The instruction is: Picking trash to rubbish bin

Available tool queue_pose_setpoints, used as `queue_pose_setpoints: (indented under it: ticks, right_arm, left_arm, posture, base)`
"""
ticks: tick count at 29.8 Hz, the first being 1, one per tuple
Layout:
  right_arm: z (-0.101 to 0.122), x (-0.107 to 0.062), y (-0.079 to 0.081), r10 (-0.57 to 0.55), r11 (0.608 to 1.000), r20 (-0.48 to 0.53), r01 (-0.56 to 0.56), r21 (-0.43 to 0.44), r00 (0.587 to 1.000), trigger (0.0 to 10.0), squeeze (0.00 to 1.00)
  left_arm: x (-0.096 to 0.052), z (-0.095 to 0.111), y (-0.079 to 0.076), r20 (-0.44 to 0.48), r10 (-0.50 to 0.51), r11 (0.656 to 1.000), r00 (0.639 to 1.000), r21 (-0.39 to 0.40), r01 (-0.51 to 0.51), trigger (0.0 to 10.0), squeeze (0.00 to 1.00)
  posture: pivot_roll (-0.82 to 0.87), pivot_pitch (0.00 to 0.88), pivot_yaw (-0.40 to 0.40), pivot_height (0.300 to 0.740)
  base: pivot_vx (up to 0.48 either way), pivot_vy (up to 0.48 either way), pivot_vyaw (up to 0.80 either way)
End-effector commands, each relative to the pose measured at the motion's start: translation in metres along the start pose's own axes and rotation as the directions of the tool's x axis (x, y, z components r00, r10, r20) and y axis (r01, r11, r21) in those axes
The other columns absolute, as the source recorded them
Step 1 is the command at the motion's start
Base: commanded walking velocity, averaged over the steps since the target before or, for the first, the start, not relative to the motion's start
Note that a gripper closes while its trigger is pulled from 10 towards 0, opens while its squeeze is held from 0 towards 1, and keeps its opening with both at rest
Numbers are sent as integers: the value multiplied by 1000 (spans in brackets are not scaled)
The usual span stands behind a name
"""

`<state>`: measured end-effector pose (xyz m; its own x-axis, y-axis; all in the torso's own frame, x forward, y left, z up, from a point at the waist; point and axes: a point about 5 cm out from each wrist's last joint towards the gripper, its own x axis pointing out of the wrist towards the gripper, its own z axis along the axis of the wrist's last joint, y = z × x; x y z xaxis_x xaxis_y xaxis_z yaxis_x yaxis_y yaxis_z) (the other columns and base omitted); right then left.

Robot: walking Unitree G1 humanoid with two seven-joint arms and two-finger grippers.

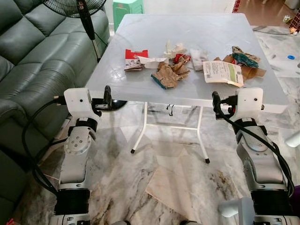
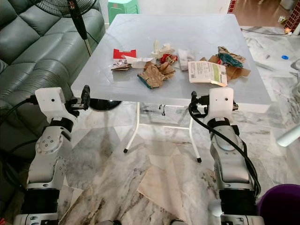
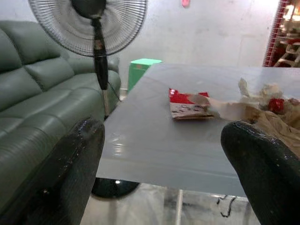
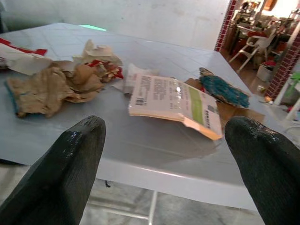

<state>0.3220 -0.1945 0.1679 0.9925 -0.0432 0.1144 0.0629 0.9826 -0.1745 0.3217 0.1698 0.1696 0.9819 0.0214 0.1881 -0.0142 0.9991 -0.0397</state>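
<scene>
Trash lies across the grey table [image 1: 140, 86]: a red packet [image 1: 135, 58], crumpled brown paper [image 1: 168, 74], white tissue [image 1: 174, 48], a printed white-and-green pouch [image 1: 223, 72] and teal-and-brown scraps [image 1: 244, 60]. Both arms are raised just short of the table's near edge. My left gripper [image 1: 107, 97] is open at the left corner, facing the red packet [image 3: 187, 104]. My right gripper [image 1: 216, 104] is open near the right end, facing the pouch [image 4: 176, 101]. Nothing sits between either pair of fingers. A purple bin [image 2: 281, 204] stands on the floor at my right.
A green sofa [image 1: 33, 51] runs along the left, with a standing fan [image 1: 86, 18] beside the table's left corner. A green stool [image 1: 126, 8] stands behind the table. Table legs [image 1: 140, 129] are on the marble floor ahead.
</scene>
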Motion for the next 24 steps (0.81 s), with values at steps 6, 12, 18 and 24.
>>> queue_pose_setpoints:
  ticks: [6,12,18,24]
  right_arm:
    - [7,0,0,0,1000,32,1,-11,999,10000,0]
    - [7,-1,4,9,1000,39,-8,-1,999,10000,0]
    - [8,-2,8,15,1000,46,-16,9,999,10000,0]
    - [11,-1,13,34,999,59,-35,14,998,10000,0]
  left_arm:
    - [3,1,4,-2,21,1000,1000,17,-21,10000,0]
    - [6,2,7,-3,33,999,999,17,-33,10000,0]
    - [7,4,9,-4,27,999,1000,21,-27,10000,0]
    - [6,6,6,10,3,1000,1000,25,-3,10000,0]
  posture:
    - [-62,92,37,740]
    - [-61,88,46,740]
    - [-54,90,49,740]
    - [-50,94,48,740]
  base:
    - [0,0,0]
    - [0,0,0]
    - [0,0,0]
    - [140,0,0]
